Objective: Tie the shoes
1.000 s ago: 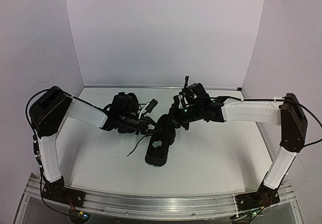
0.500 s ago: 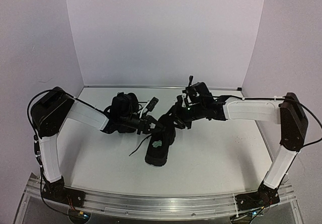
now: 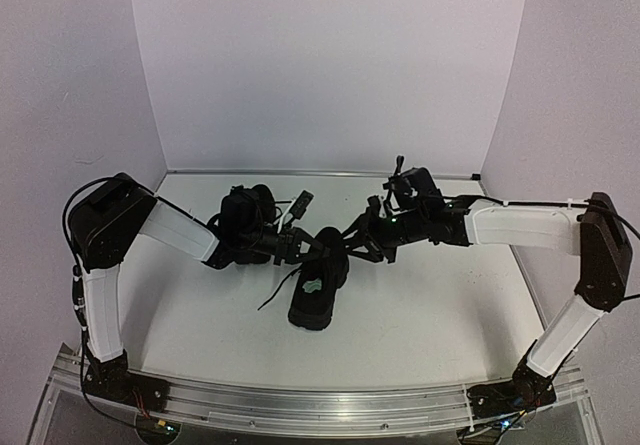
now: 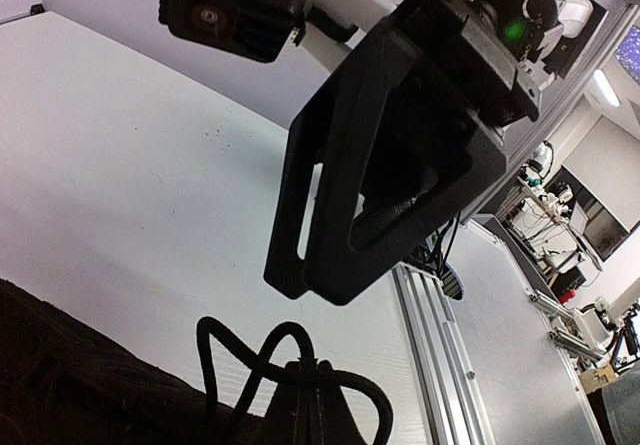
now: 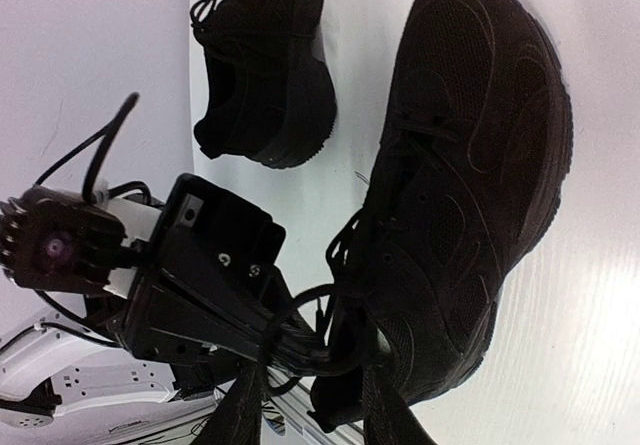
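One black shoe with a pale patch inside lies mid-table, toe toward the back; it fills the right wrist view. The second shoe stands behind my left arm and shows in the right wrist view. My left gripper is shut on a thin black lace loop, seen at its fingertips. My right gripper faces it closely. Its jaws stand apart, with the lace loop and the left gripper's tips just in front of them. It hangs just above the left fingertips in the left wrist view.
White walls close the back and both sides of the white table. An aluminium rail runs along the near edge. A loose lace end trails left of the front shoe.
My right arm has drawn its gripper to the right, away from the shoe's laces. My left gripper has shifted slightly right, still pinching the lace. The shoes have stayed in place.
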Controlling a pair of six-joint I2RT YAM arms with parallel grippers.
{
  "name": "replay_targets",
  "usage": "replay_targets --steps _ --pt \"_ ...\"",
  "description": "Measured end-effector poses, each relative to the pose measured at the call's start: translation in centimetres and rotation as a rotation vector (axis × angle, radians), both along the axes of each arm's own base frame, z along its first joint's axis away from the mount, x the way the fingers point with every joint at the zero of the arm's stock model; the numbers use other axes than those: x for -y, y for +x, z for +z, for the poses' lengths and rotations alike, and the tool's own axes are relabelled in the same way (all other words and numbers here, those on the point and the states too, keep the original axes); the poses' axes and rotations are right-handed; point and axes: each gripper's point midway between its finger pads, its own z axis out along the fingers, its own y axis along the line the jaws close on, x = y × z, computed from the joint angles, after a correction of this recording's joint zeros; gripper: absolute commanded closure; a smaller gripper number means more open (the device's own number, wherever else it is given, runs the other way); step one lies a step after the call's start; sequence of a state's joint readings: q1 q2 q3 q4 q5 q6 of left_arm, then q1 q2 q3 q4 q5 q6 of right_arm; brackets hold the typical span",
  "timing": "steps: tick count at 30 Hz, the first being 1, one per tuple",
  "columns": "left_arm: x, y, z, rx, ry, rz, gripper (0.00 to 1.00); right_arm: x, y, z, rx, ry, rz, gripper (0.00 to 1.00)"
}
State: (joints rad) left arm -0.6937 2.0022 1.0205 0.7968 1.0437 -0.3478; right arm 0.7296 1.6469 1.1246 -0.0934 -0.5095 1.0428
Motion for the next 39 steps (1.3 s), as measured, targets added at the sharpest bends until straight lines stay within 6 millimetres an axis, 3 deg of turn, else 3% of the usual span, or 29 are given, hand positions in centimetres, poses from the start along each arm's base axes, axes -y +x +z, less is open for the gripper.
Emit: replay_targets --steps 17,32,35,39 --pt "0.0 0.1 0.2 -0.007 -0.005 0.003 1.0 -1.1 0.3 -2.0 -0.048 0.027 0.009 0.69" --pt "0.0 0.1 0.2 -0.006 -0.006 0.002 1.0 -1.6 0.5 -2.4 -0.068 0.039 0.012 0.9" --pt "0.0 0.1 0.2 -0.006 -0.005 0.002 1.0 -1.6 0.5 -2.5 -0.07 0.039 0.013 0.87" --pt "0.0 0.0 0.1 -0.006 -0.005 0.001 1.0 -1.6 0.5 -2.5 -0.061 0.035 0.019 0.74"
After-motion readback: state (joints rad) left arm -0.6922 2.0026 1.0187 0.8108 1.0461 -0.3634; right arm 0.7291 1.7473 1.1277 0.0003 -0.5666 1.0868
